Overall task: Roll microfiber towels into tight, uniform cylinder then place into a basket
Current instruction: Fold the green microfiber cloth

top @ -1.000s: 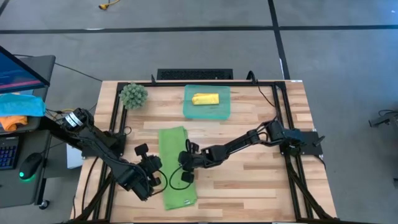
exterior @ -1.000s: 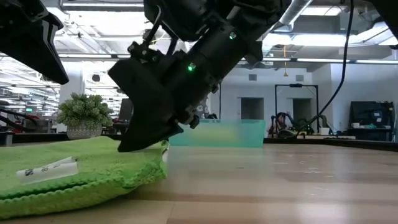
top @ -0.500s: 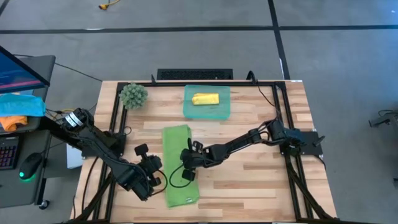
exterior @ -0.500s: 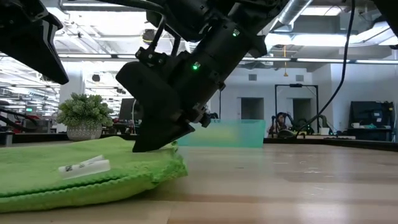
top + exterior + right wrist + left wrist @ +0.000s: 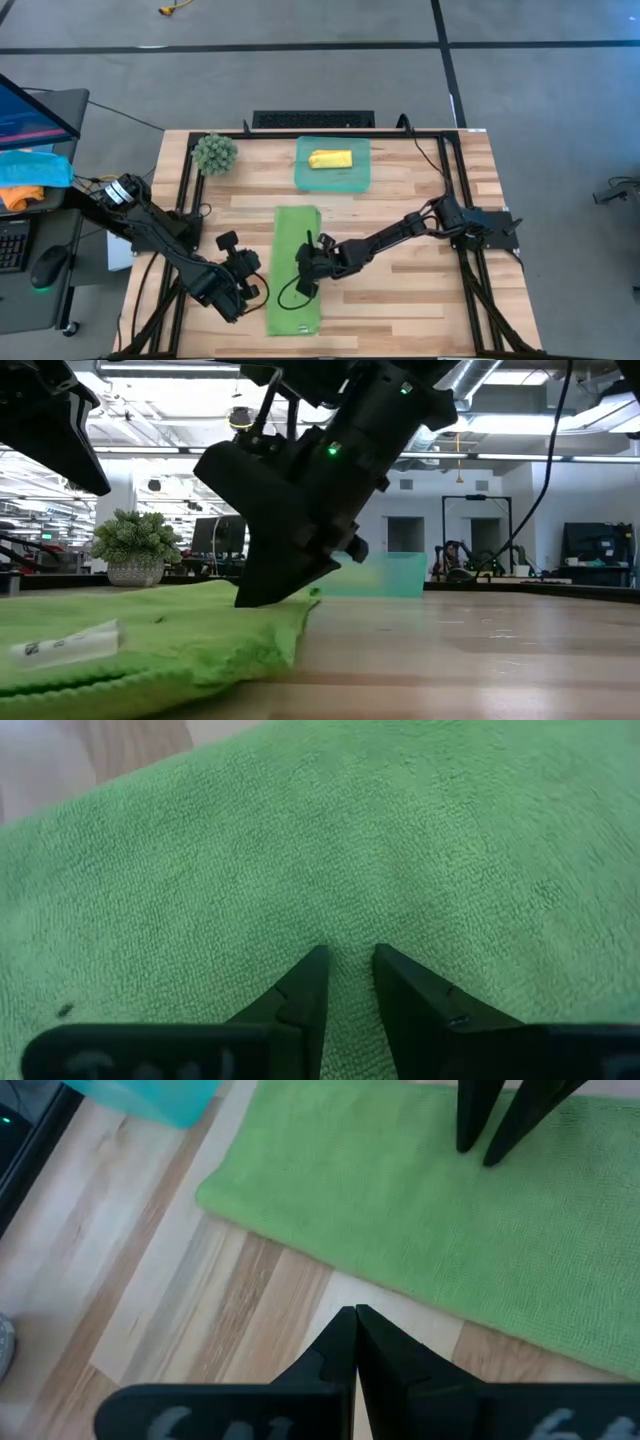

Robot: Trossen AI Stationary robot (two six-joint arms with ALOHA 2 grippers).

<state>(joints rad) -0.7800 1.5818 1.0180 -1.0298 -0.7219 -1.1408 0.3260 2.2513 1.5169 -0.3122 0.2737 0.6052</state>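
The light green towel [image 5: 295,250] lies flat on the table as a long folded strip running from the near edge toward the far edge, with a white tag [image 5: 60,642] at its near end. My right gripper [image 5: 303,278] stands slanted on the strip's middle, its fingertips a narrow gap apart [image 5: 348,955]. Left of the strip my left gripper [image 5: 250,285] hovers shut [image 5: 355,1312] over bare wood and touches nothing. The yellow towel [image 5: 330,159] lies rolled inside the teal basket [image 5: 305,175] at the far middle. My right gripper has both fingertips [image 5: 318,960] sunk into the green towel's top face [image 5: 350,925], about midway along the strip near its right edge [image 5: 300,605]. Cloth fills the narrow gap between them. The fingers slant down from the table's right side. The towel lies flat on the table.
A fuzzy green ball plant [image 5: 214,153] stands at the far left corner. Black frame rails [image 5: 450,180] run along the table's edges. Bare wood [image 5: 400,295] lies to the right of the strip. A desk with blue and orange cloths [image 5: 30,175] is off the table's left.
My right gripper has moved toward the table's right and slightly nearer, rolling its wrist. The green towel has slid along the table with it. Its far end has swung to the right, so the strip now lies nearly straight from near to far.
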